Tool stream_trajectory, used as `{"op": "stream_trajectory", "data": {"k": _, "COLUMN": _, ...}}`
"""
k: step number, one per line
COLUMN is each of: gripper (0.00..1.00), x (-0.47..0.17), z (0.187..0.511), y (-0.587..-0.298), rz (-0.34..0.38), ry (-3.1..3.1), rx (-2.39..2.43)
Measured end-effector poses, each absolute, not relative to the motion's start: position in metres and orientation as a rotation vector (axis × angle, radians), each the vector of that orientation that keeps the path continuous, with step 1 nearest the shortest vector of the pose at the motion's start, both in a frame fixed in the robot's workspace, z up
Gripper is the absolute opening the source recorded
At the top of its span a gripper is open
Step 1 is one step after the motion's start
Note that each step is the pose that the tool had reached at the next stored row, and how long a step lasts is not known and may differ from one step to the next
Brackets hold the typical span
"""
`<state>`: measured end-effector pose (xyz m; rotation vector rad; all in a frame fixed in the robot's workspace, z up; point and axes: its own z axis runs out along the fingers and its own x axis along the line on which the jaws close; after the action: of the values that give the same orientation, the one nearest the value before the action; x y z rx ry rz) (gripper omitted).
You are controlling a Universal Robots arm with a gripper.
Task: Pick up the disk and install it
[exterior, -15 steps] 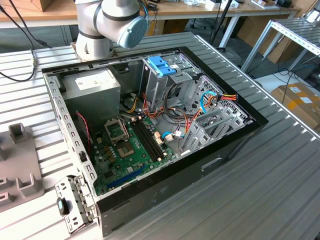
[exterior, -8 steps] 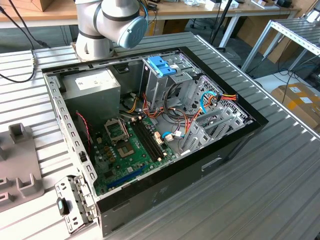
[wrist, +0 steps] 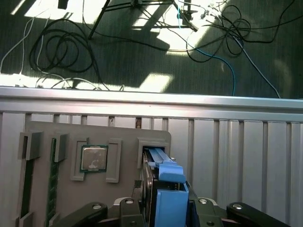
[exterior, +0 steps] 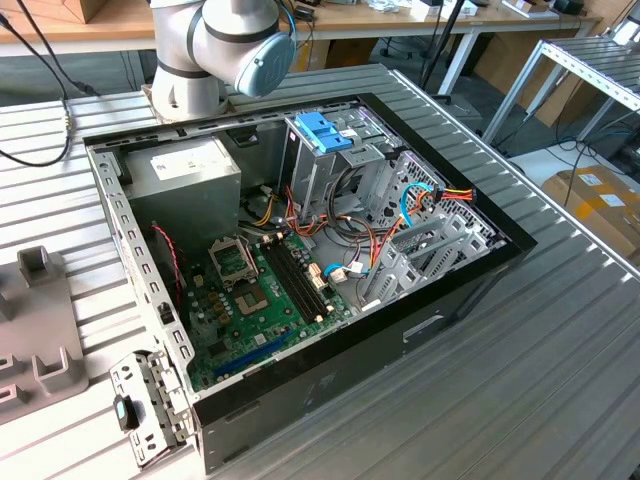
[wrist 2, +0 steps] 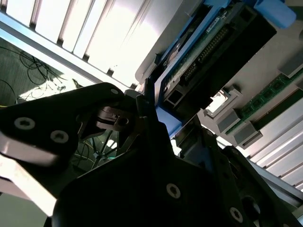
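Blue plastic frames the disk (wrist: 165, 182) as it stands on end in a slot of the grey fixture plate (wrist: 125, 142), which lies near the bench's (exterior: 560, 400) edge, with cables on the floor beyond. In the first wrist view the gripper (wrist: 165, 212) sits over the disk's tab end. Its jaws flank the carrier closely and appear pressed onto it, so it seems to be pinching the disk. In the second wrist view 1 black finger (wrist 2: 144, 111) lies against the carrier's blue edge, with the dark drive body (wrist 2: 213, 61) running away from it. Whether the disk's far end has cleared the slot cannot be told.

On the same plate sit a processor (wrist: 93, 158) in its own recess and memory sticks (wrist: 52, 189) in narrow grooves.

In the exterior view the open computer case (exterior: 330, 370) occupies the bench's middle. Its tall grey drive cage (exterior: 310, 175), topped by a light-blue bracket (exterior: 322, 132), stands near the far wall, and the arm's base (exterior: 215, 50) rises behind that wall.

The step in hand looks like the pick-up, and nothing has been installed yet. Judged from this, the lift calls for a straight pull in line with the slot's walls, a firm hold on the smooth carrier, and clearance from the neighbouring parts.
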<state>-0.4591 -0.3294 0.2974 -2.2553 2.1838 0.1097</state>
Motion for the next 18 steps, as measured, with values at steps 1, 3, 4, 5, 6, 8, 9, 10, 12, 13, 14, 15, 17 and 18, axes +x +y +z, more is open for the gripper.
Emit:
{"op": "stream_trajectory", "data": {"k": 1, "gripper": 0.42, "x": -0.4591, "z": 0.2974, "y": -0.3294, "rz": 0.11, "ry": 2.184, "rx": -2.255}}
{"op": "stream_trajectory", "data": {"k": 3, "gripper": 0.41, "x": -0.4591, "z": 0.2974, "y": -0.3294, "rz": 0.11, "ry": 2.184, "rx": -2.256}}
{"op": "stream_trajectory", "data": {"k": 4, "gripper": 0.41, "x": -0.4591, "z": 0.2974, "y": -0.3294, "rz": 0.11, "ry": 2.184, "rx": -2.256}}
{"op": "stream_trajectory", "data": {"k": 5, "gripper": 0.41, "x": -0.4591, "z": 0.2974, "y": -0.3294, "rz": 0.11, "ry": 2.184, "rx": -2.256}}
{"op": "stream_trajectory", "data": {"k": 6, "gripper": 0.38, "x": -0.4591, "z": 0.2974, "y": -0.3294, "rz": 0.11, "ry": 2.184, "rx": -2.256}}
{"op": "stream_trajectory", "data": {"k": 8, "gripper": 0.37, "x": -0.4591, "z": 0.2974, "y": -0.3294, "rz": 0.11, "ry": 2.183, "rx": -2.256}}
{"op": "stream_trajectory", "data": {"k": 9, "gripper": 0.37, "x": -0.4591, "z": 0.2974, "y": -0.3294, "rz": 0.11, "ry": 2.183, "rx": -2.256}}
{"op": "stream_trajectory", "data": {"k": 10, "gripper": 0.37, "x": -0.4591, "z": 0.2974, "y": -0.3295, "rz": 0.11, "ry": 2.183, "rx": -2.256}}
{"op": "stream_trajectory", "data": {"k": 12, "gripper": 0.37, "x": -0.4591, "z": 0.2975, "y": -0.3294, "rz": 0.11, "ry": 2.182, "rx": -2.256}}
{"op": "stream_trajectory", "data": {"k": 13, "gripper": 0.37, "x": -0.4591, "z": 0.2981, "y": -0.3294, "rz": 0.11, "ry": 2.182, "rx": -2.256}}
{"op": "stream_trajectory", "data": {"k": 14, "gripper": 0.37, "x": -0.4591, "z": 0.2987, "y": -0.3294, "rz": 0.11, "ry": 2.182, "rx": -2.256}}
{"op": "stream_trajectory", "data": {"k": 15, "gripper": 0.37, "x": -0.4591, "z": 0.2992, "y": -0.3294, "rz": 0.11, "ry": 2.182, "rx": -2.256}}
{"op": "stream_trajectory", "data": {"k": 17, "gripper": 0.37, "x": -0.4591, "z": 0.3003, "y": -0.3294, "rz": 0.111, "ry": 2.182, "rx": -2.256}}
{"op": "stream_trajectory", "data": {"k": 18, "gripper": 0.37, "x": -0.4591, "z": 0.3006, "y": -0.3294, "rz": 0.11, "ry": 2.182, "rx": -2.256}}
